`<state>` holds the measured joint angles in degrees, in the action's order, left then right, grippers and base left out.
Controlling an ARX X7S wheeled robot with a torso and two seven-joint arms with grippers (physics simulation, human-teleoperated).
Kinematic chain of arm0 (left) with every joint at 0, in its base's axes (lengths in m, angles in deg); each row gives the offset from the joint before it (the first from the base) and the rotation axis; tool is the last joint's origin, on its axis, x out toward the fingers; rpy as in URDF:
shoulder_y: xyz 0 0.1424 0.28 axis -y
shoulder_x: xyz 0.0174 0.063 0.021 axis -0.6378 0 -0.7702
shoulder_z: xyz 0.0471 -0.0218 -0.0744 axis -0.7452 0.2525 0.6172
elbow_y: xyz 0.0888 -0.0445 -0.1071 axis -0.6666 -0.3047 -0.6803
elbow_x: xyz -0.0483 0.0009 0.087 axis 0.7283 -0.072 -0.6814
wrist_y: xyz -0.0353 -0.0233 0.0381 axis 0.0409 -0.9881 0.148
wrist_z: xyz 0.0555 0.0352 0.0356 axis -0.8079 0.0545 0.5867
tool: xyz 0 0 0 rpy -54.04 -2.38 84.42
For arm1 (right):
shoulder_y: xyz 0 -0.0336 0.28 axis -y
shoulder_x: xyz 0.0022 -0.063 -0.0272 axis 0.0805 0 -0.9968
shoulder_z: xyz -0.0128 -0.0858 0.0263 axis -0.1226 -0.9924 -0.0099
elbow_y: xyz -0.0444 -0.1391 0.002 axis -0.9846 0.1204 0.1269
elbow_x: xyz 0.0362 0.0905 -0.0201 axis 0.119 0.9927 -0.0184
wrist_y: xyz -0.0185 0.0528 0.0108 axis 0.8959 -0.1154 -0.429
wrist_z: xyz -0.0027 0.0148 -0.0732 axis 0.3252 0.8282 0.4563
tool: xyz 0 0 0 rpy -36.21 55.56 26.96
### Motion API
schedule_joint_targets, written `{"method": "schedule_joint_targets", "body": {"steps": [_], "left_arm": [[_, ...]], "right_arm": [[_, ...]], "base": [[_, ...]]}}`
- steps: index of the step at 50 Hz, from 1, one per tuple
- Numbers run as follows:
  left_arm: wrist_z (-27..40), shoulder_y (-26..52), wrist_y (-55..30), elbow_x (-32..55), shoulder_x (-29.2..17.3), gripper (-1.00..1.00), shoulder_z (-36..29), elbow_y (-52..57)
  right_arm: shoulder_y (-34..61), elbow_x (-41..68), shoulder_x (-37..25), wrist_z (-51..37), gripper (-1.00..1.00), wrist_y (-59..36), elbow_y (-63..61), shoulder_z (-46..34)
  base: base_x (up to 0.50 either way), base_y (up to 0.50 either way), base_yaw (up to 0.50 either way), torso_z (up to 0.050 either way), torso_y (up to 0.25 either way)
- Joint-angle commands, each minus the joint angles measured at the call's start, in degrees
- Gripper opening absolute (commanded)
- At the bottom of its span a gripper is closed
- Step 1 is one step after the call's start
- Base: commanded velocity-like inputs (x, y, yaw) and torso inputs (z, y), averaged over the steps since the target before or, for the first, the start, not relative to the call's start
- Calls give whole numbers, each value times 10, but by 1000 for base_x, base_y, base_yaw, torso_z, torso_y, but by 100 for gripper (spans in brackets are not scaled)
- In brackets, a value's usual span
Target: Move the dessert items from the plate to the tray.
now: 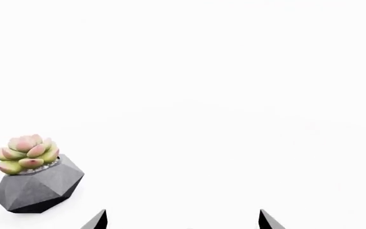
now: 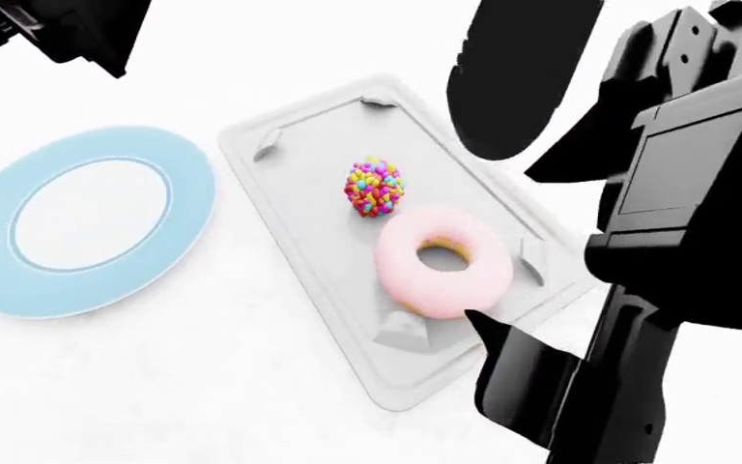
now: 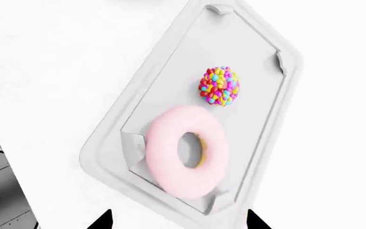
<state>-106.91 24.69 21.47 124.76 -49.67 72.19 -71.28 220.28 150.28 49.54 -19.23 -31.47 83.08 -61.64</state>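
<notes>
Resting inside the grey tray [image 2: 297, 253], the pink-frosted donut [image 2: 443, 262] lies toward its near right end, and the candy-bead ball [image 2: 374, 188] sits just beyond it, close but apart. The blue-rimmed plate [image 2: 82, 219] to the left holds nothing, so the transfer looks complete. The right gripper [image 3: 177, 220] hangs directly above the donut's near edge, fingertips spread wide and holding nothing; a straight lift would clear it, with only the tray rim nearby. The left gripper [image 1: 183, 220], likewise spread and empty, is over bare tabletop beside a succulent in a dark faceted pot [image 1: 35, 175], well away from the tray.
</notes>
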Motion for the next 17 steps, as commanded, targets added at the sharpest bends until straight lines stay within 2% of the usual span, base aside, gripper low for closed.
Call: {"method": "schedule_joint_targets", "body": {"steps": [1, 17], "left_arm": [[4, -4, -4, 8, -5, 100, 7, 8], [6, -7, -4, 11, -2, 100, 2, 14]], "right_arm": [[1, 116, -8, -143, 100, 0, -1, -4], [1, 116, -51, -156, 100, 0, -7, -8]], "base": [[0, 0, 0, 0, 0], [0, 0, 0, 0, 0]]}}
